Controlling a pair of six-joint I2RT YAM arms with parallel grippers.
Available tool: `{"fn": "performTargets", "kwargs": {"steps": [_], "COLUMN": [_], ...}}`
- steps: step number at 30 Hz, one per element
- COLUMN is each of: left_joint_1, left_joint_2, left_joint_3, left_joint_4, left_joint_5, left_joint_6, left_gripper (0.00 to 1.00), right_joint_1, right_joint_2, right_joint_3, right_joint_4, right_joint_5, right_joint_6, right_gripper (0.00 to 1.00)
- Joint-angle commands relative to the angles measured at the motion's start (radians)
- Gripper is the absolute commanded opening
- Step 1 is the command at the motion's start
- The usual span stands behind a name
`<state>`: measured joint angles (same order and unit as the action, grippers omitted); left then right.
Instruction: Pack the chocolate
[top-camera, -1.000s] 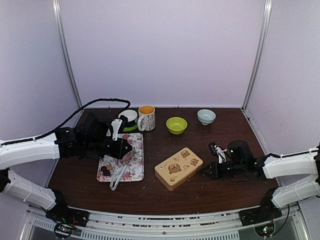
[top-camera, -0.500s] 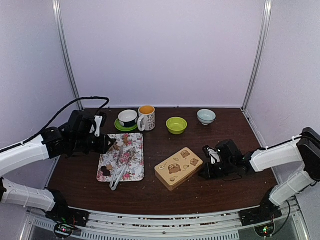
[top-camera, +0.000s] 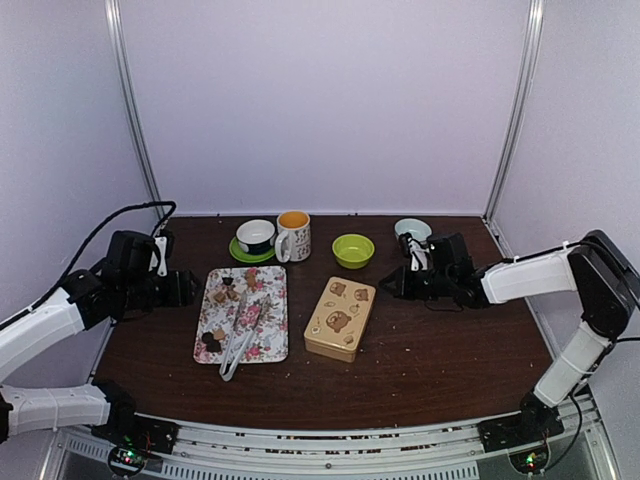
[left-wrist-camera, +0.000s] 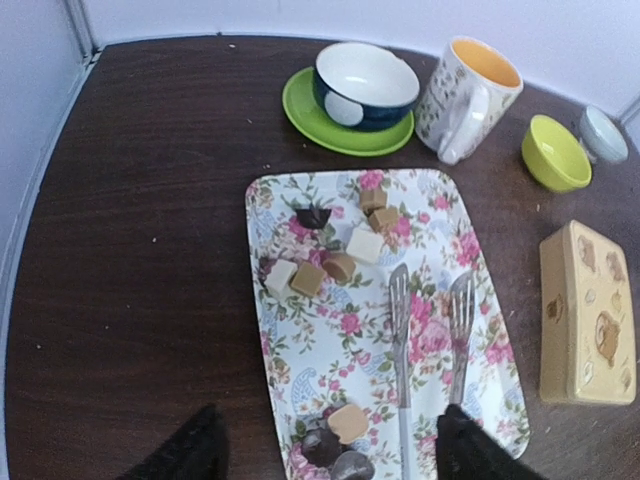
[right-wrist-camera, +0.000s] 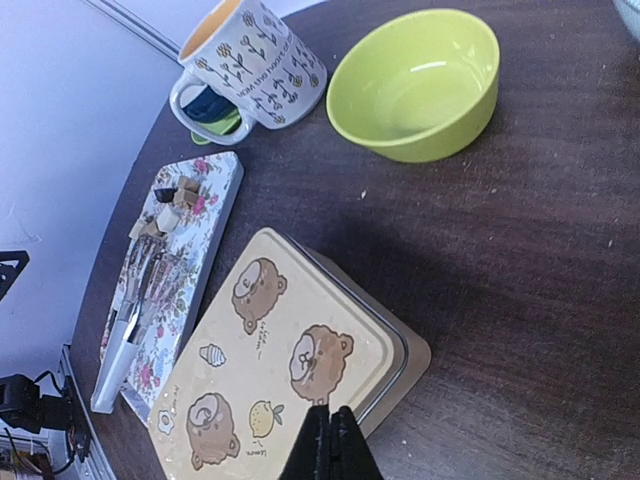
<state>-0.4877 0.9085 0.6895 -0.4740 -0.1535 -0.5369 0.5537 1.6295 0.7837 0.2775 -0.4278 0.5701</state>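
Note:
The chocolate (left-wrist-camera: 338, 266) lies as several small brown, dark and pale lumps on a floral tray (left-wrist-camera: 300, 370), in one cluster at the far end (top-camera: 228, 293) and another at the near end (top-camera: 211, 341). Silver tongs (left-wrist-camera: 400, 330) lie on the tray beside them. My left gripper (left-wrist-camera: 328, 442) is open, empty, and hangs over the bare table just left of the tray; in the top view the left gripper (top-camera: 188, 288) is at the tray's left edge. A tan tin with a bear lid (top-camera: 340, 318) sits closed mid-table. My right gripper (right-wrist-camera: 331, 440) is shut, empty, over the lid's (right-wrist-camera: 290, 350) edge.
Along the back stand a dark cup on a green saucer (top-camera: 256, 238), a floral mug (top-camera: 293, 236), a lime bowl (top-camera: 353, 250) and a pale blue bowl (top-camera: 410, 229). A black cable (top-camera: 130, 215) loops behind the left arm.
My left gripper drew back left off the tray and opened; the tongs lie on the tray. The right arm swung toward the back, and the tin has turned and shifted left.

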Motion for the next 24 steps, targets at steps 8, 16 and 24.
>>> {"fn": "performTargets", "kwargs": {"steps": [8, 16, 24], "left_joint_1": [0.075, 0.075, 0.075], "left_joint_2": [-0.085, -0.149, -0.252], "left_joint_3": [0.03, 0.002, -0.113], "left_joint_4": [0.037, 0.105, 0.28], "left_joint_5": [-0.006, -0.022, -0.04], "left_joint_6": [0.118, 0.19, 0.258], "left_gripper": [0.98, 0.98, 0.98], "right_joint_1": [-0.156, -0.212, -0.212], "right_joint_2": [-0.387, -0.572, -0.66], "right_joint_3": [-0.118, -0.168, -0.183], "right_joint_4": [-0.108, -0.127, -0.126], "right_joint_5": [0.046, 0.163, 0.297], "right_joint_6": [-0.187, -0.263, -0.356], "right_gripper": [0.01, 0.03, 0.56]}}
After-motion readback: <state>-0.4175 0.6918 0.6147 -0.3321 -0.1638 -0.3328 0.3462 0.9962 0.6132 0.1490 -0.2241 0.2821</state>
